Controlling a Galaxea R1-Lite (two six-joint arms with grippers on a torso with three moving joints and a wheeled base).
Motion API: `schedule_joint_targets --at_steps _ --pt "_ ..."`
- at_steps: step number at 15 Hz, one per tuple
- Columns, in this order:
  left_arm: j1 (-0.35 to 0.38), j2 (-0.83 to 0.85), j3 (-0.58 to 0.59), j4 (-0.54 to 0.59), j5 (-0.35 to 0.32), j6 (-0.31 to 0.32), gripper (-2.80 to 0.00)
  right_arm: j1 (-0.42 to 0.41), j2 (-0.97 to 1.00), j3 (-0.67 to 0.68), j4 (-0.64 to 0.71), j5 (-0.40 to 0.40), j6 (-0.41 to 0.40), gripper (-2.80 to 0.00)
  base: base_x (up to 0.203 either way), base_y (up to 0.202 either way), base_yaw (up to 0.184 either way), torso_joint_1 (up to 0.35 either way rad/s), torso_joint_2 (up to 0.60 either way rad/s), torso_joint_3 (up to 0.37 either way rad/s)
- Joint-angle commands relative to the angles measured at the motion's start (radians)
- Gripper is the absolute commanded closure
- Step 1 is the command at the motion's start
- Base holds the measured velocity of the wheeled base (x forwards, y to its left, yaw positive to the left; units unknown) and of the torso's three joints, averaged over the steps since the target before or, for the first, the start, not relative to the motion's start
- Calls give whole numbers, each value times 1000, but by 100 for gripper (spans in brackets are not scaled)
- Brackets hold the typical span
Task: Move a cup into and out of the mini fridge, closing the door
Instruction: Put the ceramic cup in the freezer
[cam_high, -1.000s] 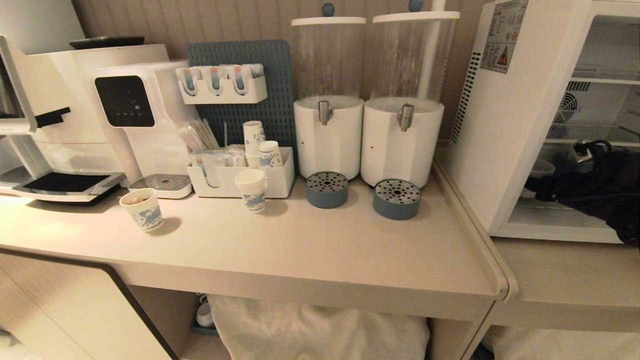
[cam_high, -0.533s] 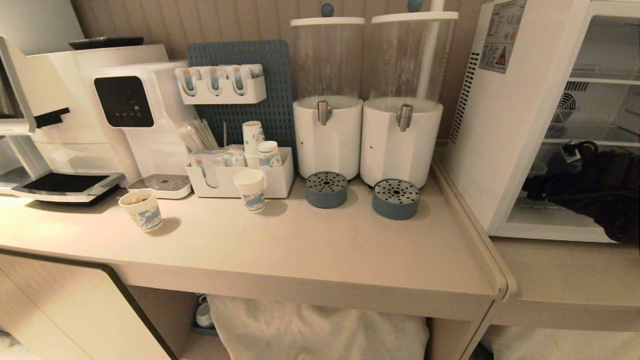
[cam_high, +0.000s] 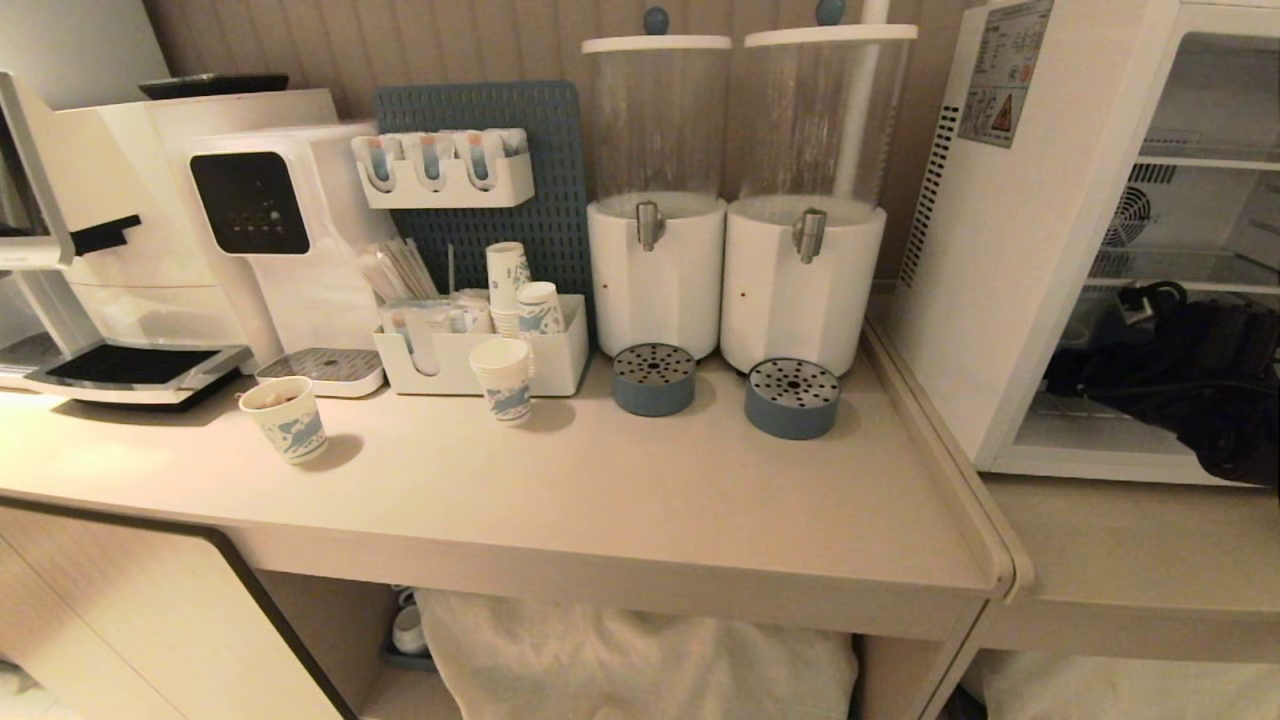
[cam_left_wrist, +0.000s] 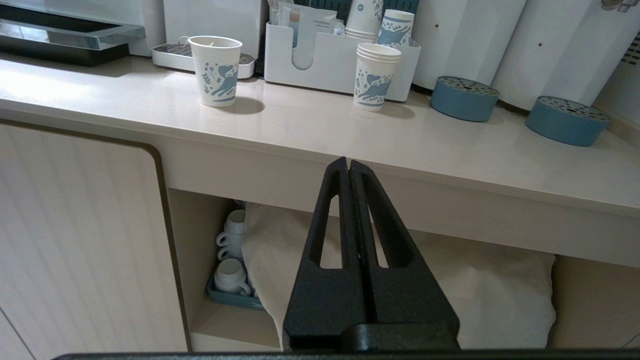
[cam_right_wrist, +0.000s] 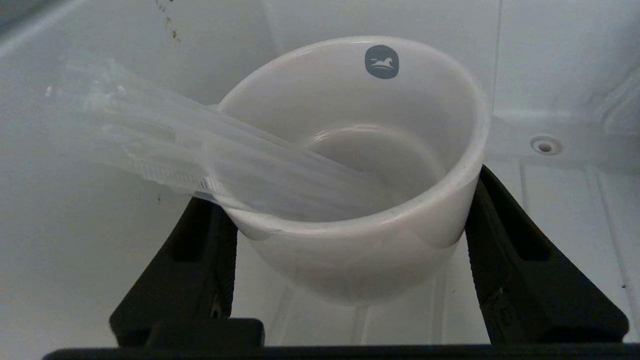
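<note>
Cup: white ceramic cup (cam_right_wrist: 360, 165) sits between the right gripper (cam_right_wrist: 350, 240) jaws, one black finger against each side of its wall; grey-blue mark inside the rim.
Place: inside the mini fridge (cam_high: 1010, 250), over its white floor, lower compartment.
Right arm: dark mass reaching into the fridge opening in the head view.
Left gripper (cam_left_wrist: 348, 167): jaws pressed together, empty, parked below the desk (cam_high: 620, 490) front edge.
Desk: paper cups (cam_high: 503, 378), two white drink dispensers (cam_high: 655, 270).
</note>
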Motion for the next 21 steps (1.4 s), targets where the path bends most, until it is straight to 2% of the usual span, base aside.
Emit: schedule_joint_targets --at_steps 1,19,20,21 --pt "0 -5 40 -1 0 -1 0 -2 10 1 -1 1 -1 0 0 0 0 0 0 0" --pt "0 -5 40 -1 0 -1 0 -15 67 21 -3 -21 -10 0 0 0 0 0 0 0" --pt "0 -5 40 -1 0 -1 0 -15 68 21 -3 -21 -11 -280 0 0 0 0 0 0" --pt "0 -5 40 -1 0 -1 0 -15 69 20 -3 -21 -11 -280 0 0 0 0 0 0"
